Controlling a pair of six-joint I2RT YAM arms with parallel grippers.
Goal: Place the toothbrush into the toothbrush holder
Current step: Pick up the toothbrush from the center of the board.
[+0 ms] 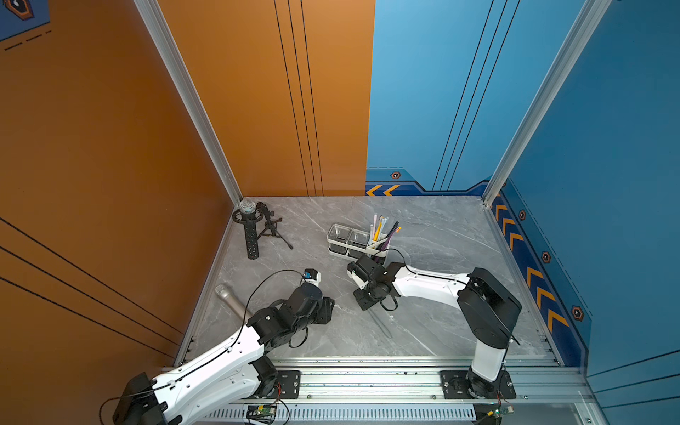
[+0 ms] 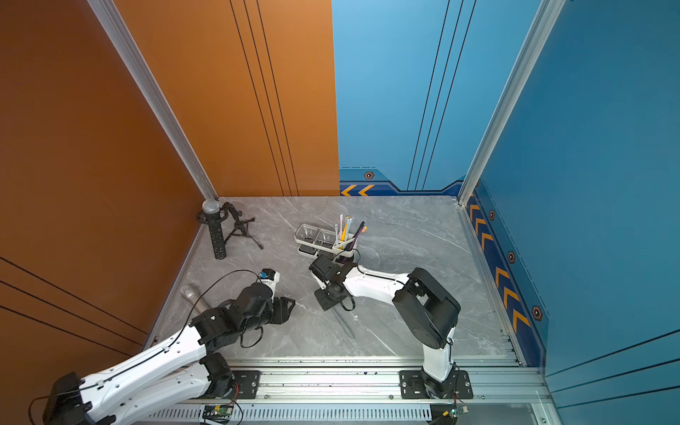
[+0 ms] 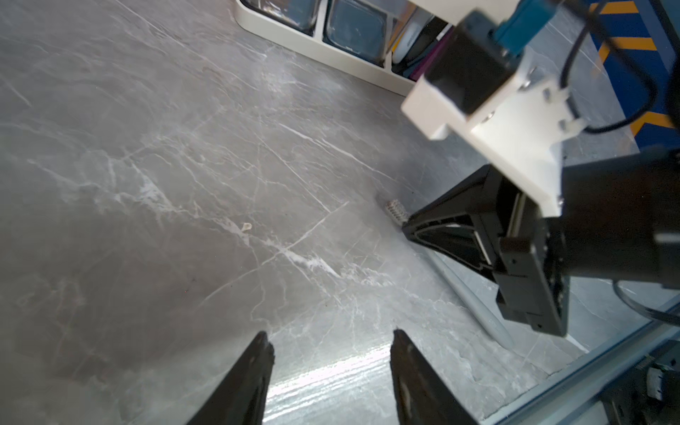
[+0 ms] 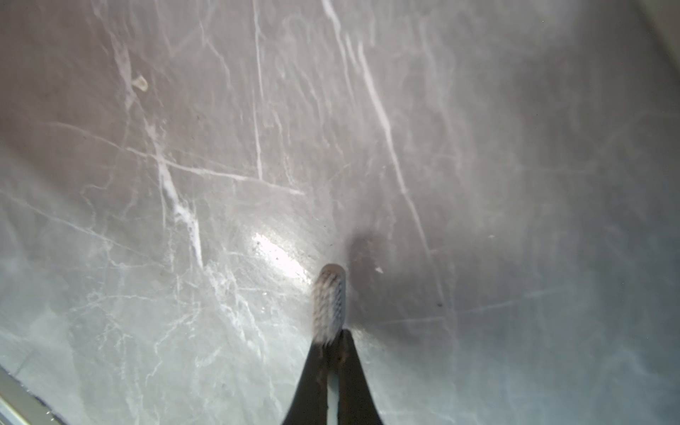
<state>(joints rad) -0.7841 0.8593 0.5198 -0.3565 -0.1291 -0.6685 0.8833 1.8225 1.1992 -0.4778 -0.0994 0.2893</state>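
My right gripper (image 4: 335, 336) is shut on a pale grey toothbrush (image 4: 330, 300) just behind its bristled head. The long handle (image 1: 382, 323) trails back over the marble toward the front rail. I cannot tell if it touches the table. The left wrist view shows the same brush head (image 3: 395, 211) poking out past the right gripper. The white toothbrush holder (image 1: 340, 254) stands just behind the right wrist, with two clear cups and an open compartment. My left gripper (image 3: 331, 342) hangs open over bare marble left of the right one, holding nothing.
Several coloured toothbrushes (image 1: 381, 228) stand in the holder's open compartment. A black microphone on a small tripod stand (image 1: 252, 230) sits at the back left corner. A silver microphone (image 1: 232, 301) lies by the left wall beside my left arm.
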